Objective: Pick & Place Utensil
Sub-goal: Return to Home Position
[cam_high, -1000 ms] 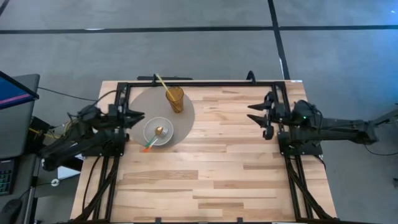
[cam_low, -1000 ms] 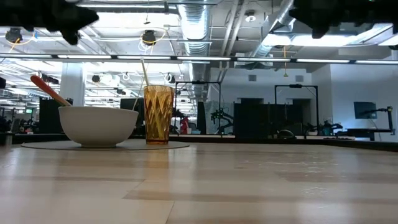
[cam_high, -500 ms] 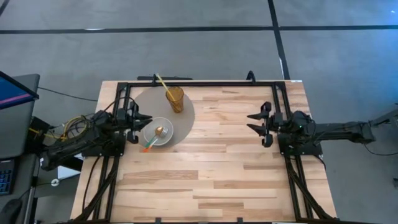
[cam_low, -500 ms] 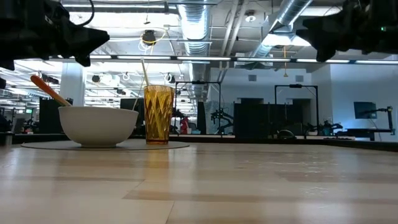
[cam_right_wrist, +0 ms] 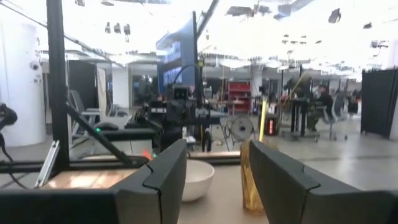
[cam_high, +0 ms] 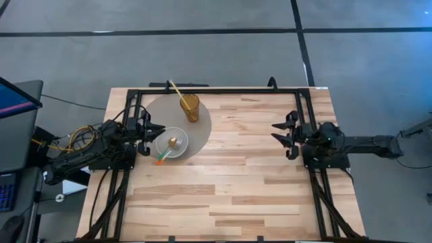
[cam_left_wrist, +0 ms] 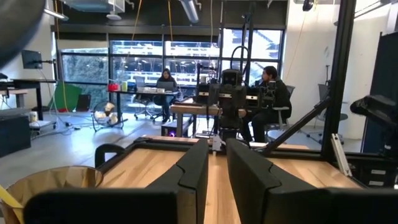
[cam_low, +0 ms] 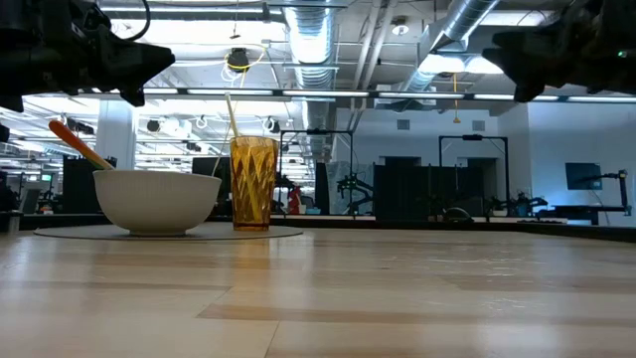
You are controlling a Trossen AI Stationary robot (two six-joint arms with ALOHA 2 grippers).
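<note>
The spoon rests in the white bowl on the round gray mat at the table's far left. Its green handle pokes over the rim toward the near edge. The brown cup stands upright just beyond the bowl on the same mat, with the yellow straw leaning out of it.

Compared with a second ago, the left gripper has shifted inward and now sits just beside the bowl's left rim, where it already was half a second ago. The right gripper has slid toward the near side and, over the last half second, edged slightly back toward the table's right rail. Bowl, cup, spoon and straw have not moved.

Both arms reach inward across their side rails, grippers pointing toward the table's middle and raised above the top in the low view. The left fingers are drawn almost together, only a narrow slit between them, gripping nothing. The right fingers stand clearly apart, also empty, well away from the mat.
</note>
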